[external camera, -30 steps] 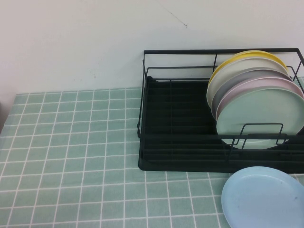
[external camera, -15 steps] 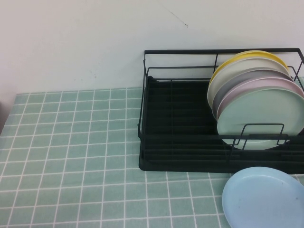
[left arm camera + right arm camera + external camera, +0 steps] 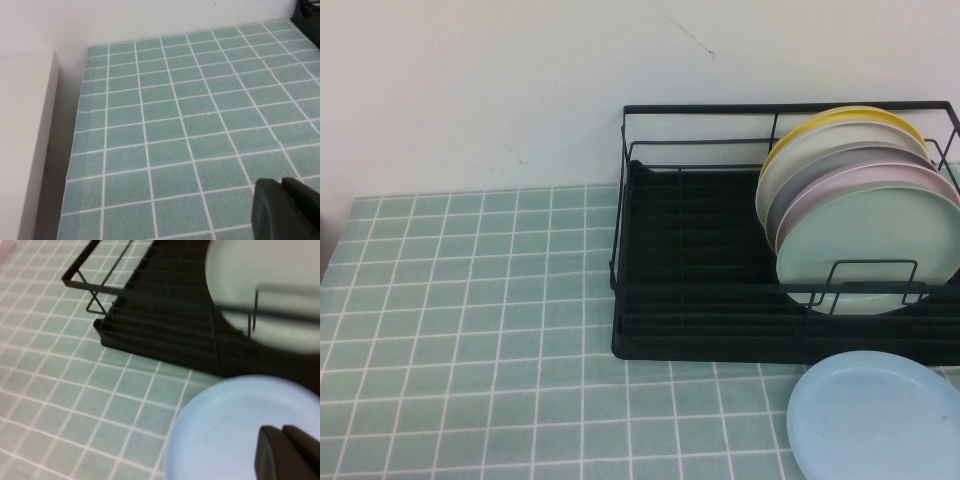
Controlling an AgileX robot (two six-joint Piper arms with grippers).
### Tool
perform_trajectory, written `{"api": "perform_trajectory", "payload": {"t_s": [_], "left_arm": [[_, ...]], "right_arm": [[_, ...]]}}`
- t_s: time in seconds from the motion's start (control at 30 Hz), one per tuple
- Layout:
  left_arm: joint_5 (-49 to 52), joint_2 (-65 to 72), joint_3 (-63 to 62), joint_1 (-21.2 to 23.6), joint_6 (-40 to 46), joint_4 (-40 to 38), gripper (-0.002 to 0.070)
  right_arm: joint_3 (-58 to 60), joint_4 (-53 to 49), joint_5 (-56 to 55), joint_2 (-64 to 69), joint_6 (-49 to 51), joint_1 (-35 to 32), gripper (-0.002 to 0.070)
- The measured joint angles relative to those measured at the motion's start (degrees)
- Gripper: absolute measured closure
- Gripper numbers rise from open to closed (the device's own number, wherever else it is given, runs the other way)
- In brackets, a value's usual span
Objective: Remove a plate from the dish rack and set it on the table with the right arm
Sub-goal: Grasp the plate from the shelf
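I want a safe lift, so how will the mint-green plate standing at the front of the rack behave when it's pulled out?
The plate looks rigid, so it probably won't flex. Its matte surface may grip fairly well. Standing on edge behind a wire loop of the dish rack, it could catch or roll if tilted. The shut right pincer hovers over the blue plate.

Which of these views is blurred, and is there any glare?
High view: sharp, even light, no glare on the plate. Right wrist view: the dish rack is soft; right gripper over the light blue plate. Left wrist view: table sharp; left gripper blurred.
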Motion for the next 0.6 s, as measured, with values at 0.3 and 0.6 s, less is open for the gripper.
{"api": "perform_trajectory", "payload": {"t_s": [0.3, 0.6], "left_arm": [[0.0, 0.0, 0.0, 0.0, 0.0, 0.0, 0.0678], [0.0, 0.0, 0.0, 0.0, 0.0, 0.0, 0.0678]], "right_arm": [[-20.8, -0.1, 3.4, 22.0, -23.6, 0.0, 0.0621], [-33.6, -0.2, 3.2, 40.5, -49.1, 0.0, 0.0326]]}}
